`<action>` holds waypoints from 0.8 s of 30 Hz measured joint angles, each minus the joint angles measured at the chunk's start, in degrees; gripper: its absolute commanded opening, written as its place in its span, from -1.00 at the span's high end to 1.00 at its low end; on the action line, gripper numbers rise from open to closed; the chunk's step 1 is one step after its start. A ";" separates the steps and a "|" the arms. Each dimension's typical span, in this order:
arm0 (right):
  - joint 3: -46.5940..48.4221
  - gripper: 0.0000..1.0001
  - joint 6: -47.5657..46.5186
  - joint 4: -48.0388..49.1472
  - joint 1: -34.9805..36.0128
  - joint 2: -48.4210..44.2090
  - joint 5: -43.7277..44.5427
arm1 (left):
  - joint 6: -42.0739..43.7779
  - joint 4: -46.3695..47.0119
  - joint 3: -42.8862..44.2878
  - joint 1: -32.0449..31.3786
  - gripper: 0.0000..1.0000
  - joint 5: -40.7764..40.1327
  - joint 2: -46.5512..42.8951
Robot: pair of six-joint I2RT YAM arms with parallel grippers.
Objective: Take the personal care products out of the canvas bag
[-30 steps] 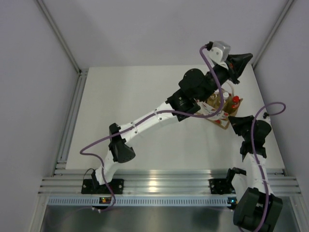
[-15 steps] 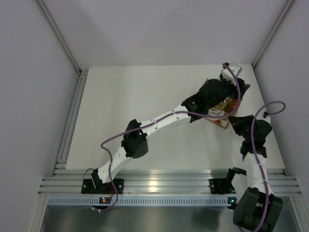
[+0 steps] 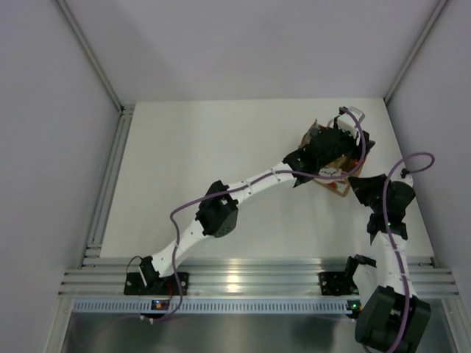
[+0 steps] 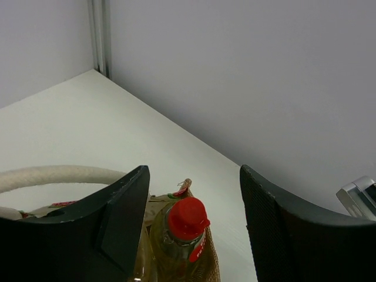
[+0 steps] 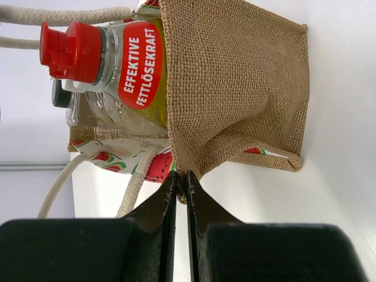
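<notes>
The canvas bag [image 5: 235, 88], tan burlap with watermelon-patterned sides and cream handles [image 5: 64, 14], stands at the table's far right [image 3: 340, 184]. My right gripper [image 5: 182, 179] is shut on the bag's burlap edge, also seen from above [image 3: 352, 184]. The yellow bottle with the red cap [image 5: 117, 59] sticks out of the bag. Behind it is a clear bottle with a dark grey cap [image 5: 59, 94]. My left gripper [image 4: 192, 176] is open above the bag, its jaws either side of the red cap [image 4: 187, 218] without touching it. The amber bottles are not clearly visible.
The grey back and right walls [image 4: 247, 70] stand close behind the bag. A cream handle [image 4: 59, 175] loops to the left of my left gripper. The white table [image 3: 206, 147] stretches to the left of the bag.
My left arm has reached further out and lowered its open gripper from above and behind the bag down over the bottles. The right gripper has held still on the bag.
</notes>
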 measured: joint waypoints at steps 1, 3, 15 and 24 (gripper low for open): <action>0.00 0.98 -0.07 -0.02 -0.02 0.00 0.00 | -0.26 0.07 0.04 -0.07 -0.35 0.28 0.26; 0.00 0.98 -0.26 -0.02 -0.02 0.00 -0.02 | -0.57 -0.09 0.04 -0.13 -0.34 0.76 0.55; 0.00 0.98 -0.42 -0.04 -0.04 0.00 -0.20 | -2.25 0.33 0.66 -0.26 -0.29 2.32 3.48; 0.00 0.98 -0.39 -0.07 -0.07 0.00 -0.39 | -2.14 -0.15 0.66 -0.42 -0.15 2.34 5.57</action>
